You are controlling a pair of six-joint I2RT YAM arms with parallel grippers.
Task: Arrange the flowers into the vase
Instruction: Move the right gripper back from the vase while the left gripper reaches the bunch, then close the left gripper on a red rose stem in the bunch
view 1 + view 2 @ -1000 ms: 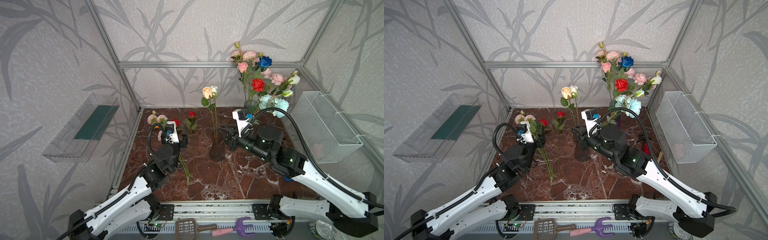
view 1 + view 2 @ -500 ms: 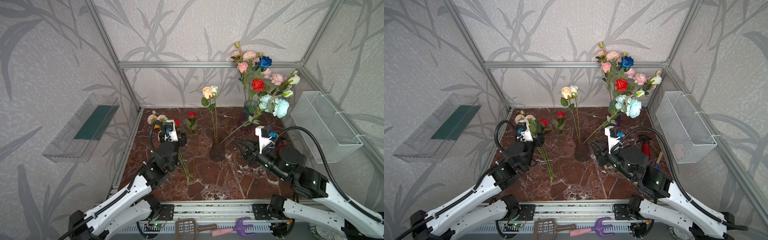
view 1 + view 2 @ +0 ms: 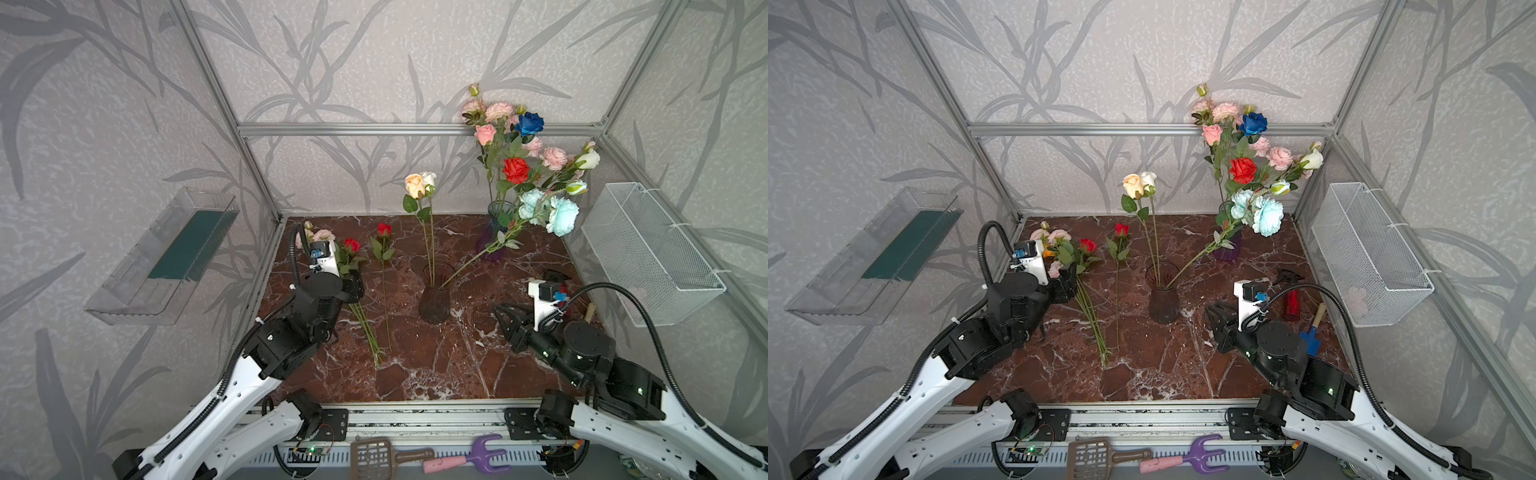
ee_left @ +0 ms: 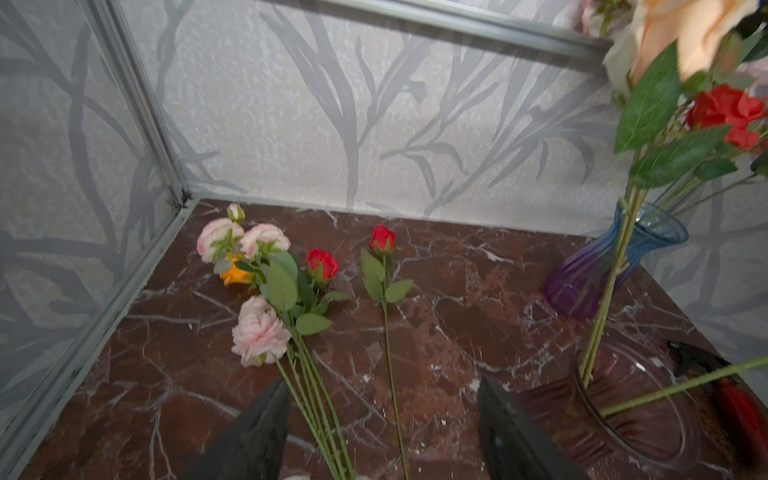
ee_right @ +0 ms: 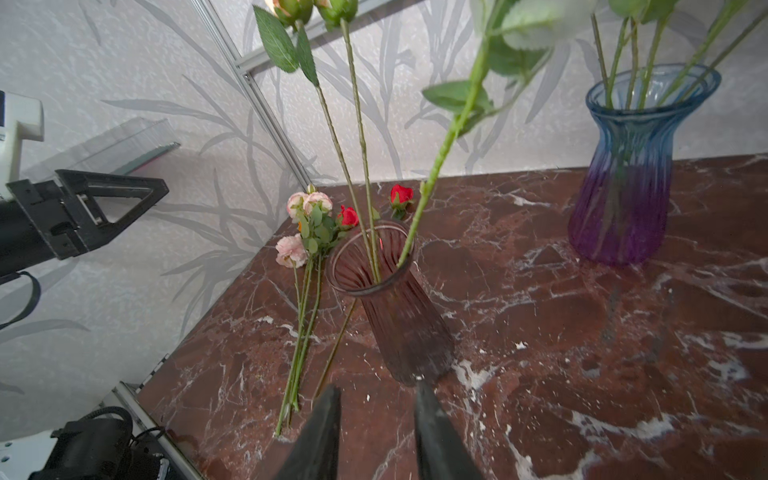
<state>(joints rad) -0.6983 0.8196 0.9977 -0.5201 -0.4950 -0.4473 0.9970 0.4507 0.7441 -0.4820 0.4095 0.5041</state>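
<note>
Brown ribbed glass vase holds three flowers; left gripper and right gripper both gape empty.

Marble tabletop: brown vase at centre, blue vase at one o'clock, a bunch and a rose lying flat at nine o'clock.

bare table lay open in front of the vase. left of the vase, loose flowers covered the table. right of it a peony stem leaned out low, a blue vase behind.
</note>
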